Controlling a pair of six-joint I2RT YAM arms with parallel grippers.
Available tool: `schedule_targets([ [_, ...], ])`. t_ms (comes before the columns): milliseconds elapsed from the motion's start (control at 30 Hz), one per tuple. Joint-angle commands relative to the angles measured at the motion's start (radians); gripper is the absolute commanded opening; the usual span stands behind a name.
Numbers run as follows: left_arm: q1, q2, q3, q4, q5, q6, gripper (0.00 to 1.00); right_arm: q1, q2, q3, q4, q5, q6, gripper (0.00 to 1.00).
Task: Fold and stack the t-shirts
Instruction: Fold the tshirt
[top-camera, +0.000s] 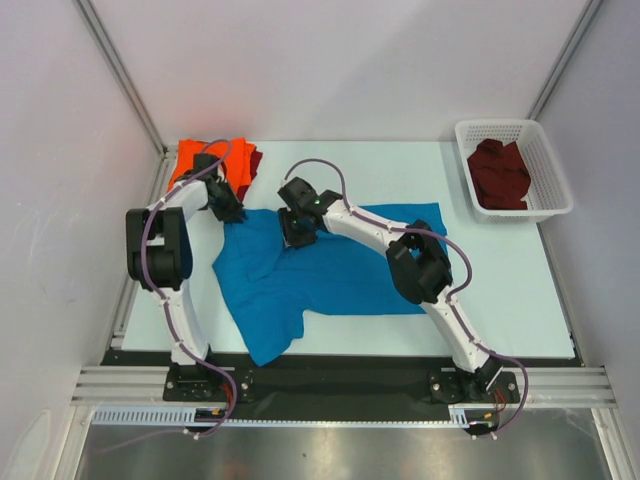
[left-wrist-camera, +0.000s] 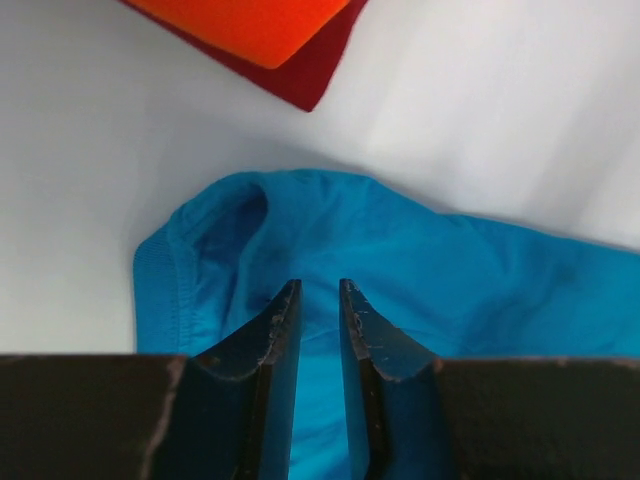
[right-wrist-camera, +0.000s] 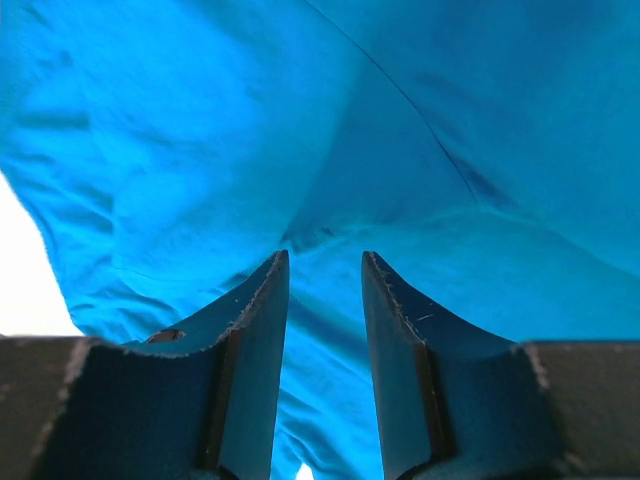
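Dark fingers of the right gripper (right-wrist-camera: 323, 260) stand a little apart, open over the blue t-shirt (top-camera: 340, 270), whose creases run into the gap; the left gripper (left-wrist-camera: 318, 290) has its jaws nearly together over the same shirt's far left edge, blue cloth showing between them, though whether it is nipped I cannot tell; the shirt lies spread and rumpled mid-table (top-camera: 520, 290); just beyond its left corner a folded orange t-shirt (top-camera: 190, 158) rests on a maroon t-shirt (top-camera: 254, 160); more maroon t-shirts (top-camera: 500, 175) fill the white basket (top-camera: 500, 125) at far right.
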Motion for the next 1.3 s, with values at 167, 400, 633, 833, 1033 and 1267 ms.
schedule_targets([
  [167,0.011,0.051,0.075,-0.061,-0.059,0.025,0.25,0.007,-0.061,-0.048,0.008,0.069,0.017,0.36],
  [400,0.018,0.062,0.069,-0.067,-0.069,0.034,0.24,0.013,-0.043,-0.045,0.011,0.045,0.040,0.32],
  [633,0.018,0.063,0.057,-0.063,-0.061,0.033,0.24,0.022,-0.029,-0.016,-0.001,0.038,0.049,0.36],
  [833,0.020,0.050,0.043,-0.054,-0.055,0.021,0.24,0.044,-0.009,-0.001,-0.007,0.042,0.052,0.35],
  [1033,0.018,0.048,0.041,-0.050,-0.049,0.016,0.24,0.045,0.018,0.048,-0.021,0.046,0.055,0.34],
  [1267,0.018,0.047,0.040,-0.052,-0.047,0.014,0.24,0.045,0.058,0.079,-0.044,0.052,0.063,0.34],
])
